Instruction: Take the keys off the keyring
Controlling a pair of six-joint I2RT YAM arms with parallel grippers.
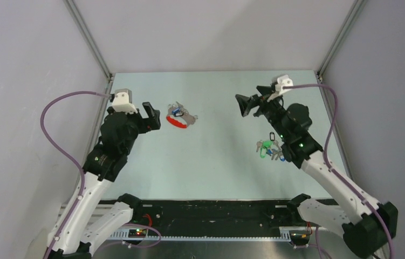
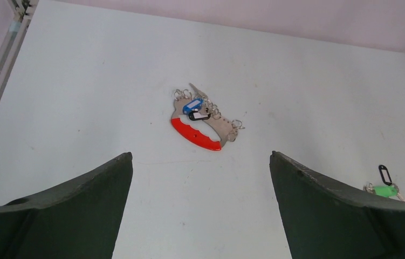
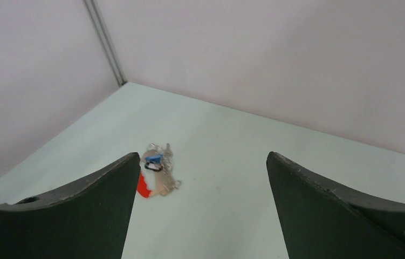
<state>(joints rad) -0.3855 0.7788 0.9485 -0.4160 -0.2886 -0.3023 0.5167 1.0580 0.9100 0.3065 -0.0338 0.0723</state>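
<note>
Two empty grippers, jaws spread wide: left gripper (image 1: pixel 152 114) near the keyring (image 2: pixel 197 133), right gripper (image 1: pixel 245 106) well apart. The keys (image 2: pixel 192 104) lie flat and bunched on the table, so a pinch may slip or drag everything. The green-tagged bunch (image 1: pixel 268 148) could get grabbed by mistake.

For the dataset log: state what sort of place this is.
Probably a lab robot test cell: plain panels on aluminium posts enclose the table, two cabled arms sit at its near edge, and the keyring lies out as a work piece.
</note>
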